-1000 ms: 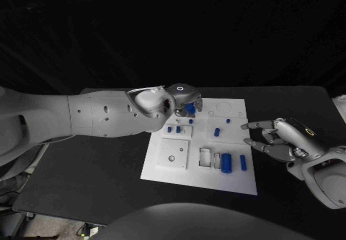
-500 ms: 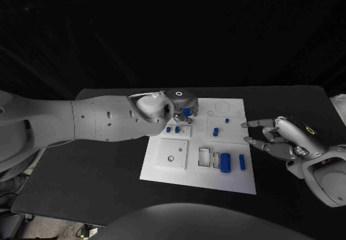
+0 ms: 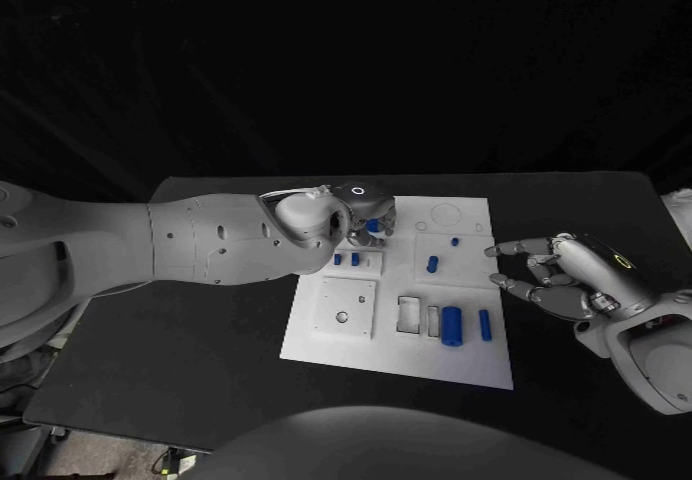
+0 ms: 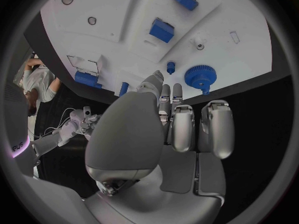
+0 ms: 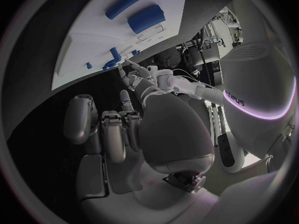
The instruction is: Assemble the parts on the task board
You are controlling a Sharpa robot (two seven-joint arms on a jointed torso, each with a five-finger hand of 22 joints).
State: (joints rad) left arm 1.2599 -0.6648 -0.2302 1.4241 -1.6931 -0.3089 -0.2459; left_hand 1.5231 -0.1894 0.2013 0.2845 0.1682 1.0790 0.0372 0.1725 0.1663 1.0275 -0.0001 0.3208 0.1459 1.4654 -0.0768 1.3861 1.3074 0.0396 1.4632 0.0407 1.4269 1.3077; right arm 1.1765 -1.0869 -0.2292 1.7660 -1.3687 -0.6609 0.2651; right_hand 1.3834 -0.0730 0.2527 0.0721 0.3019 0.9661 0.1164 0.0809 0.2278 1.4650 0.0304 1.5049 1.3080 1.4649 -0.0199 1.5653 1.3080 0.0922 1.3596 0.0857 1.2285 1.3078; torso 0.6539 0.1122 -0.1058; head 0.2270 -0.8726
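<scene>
The left hand (image 3: pixel 353 205) hangs over the task board's (image 3: pixel 346 345) far left corner, fingers loosely apart and holding nothing, just above a blue gear (image 4: pixel 201 76). The right hand (image 3: pixel 555 275) hovers spread and unladen over bare counter (image 3: pixel 188 370) beside the board's right edge.

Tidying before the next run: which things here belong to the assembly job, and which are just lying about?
Job:
task board
blue gear near the left robot hand
blue pegs
large blue cylinder
right robot hand, open beside the board

Lying about:
black table, nothing loose on it
</scene>
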